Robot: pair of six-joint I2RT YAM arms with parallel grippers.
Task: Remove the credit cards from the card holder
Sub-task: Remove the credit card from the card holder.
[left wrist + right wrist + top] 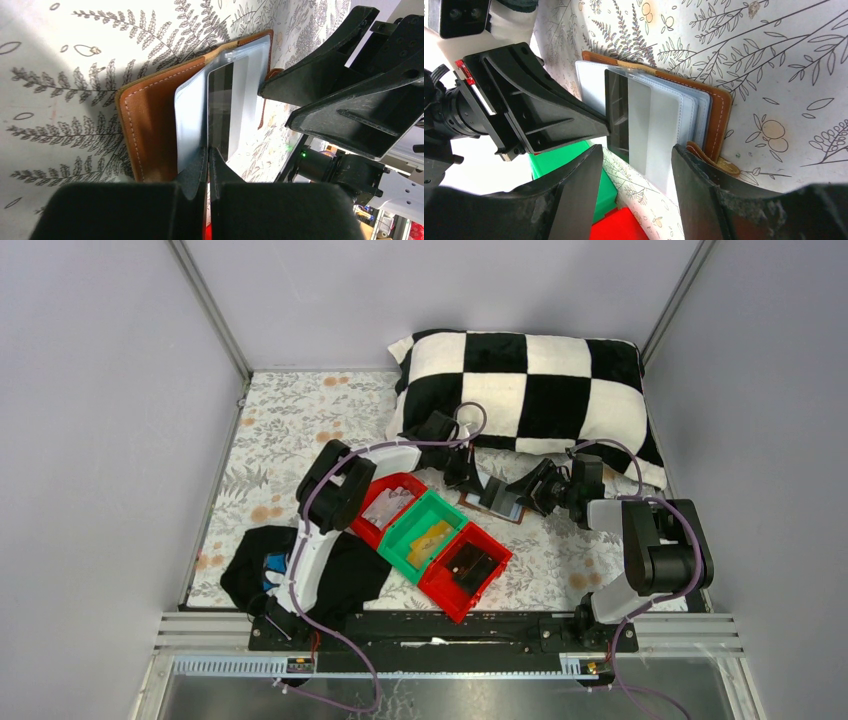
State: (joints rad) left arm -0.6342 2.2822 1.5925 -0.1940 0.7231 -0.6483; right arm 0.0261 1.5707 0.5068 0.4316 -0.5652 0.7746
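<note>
Squarely between the two arms, the card holder (497, 502) is lying open on the fern-printed table cover (300, 420), just beyond the green bin (428, 530) and in front of the checked pillow (530, 380). The left gripper (207, 155) is pinching, fingers pressed together, the edge of what appears to be a dark-faced credit card (616, 110) standing up from the grey-blue inner leaves, a grip that looks meant for drawing it clear of its pocket. The right gripper (636, 150) is hovering with fingers spread on either side of the holder's near edge, seemingly placed to pin the brown leather down so the wallet is not dragged along; whether the pinch is catching the card alone or its clear sleeve too is not showing
</note>
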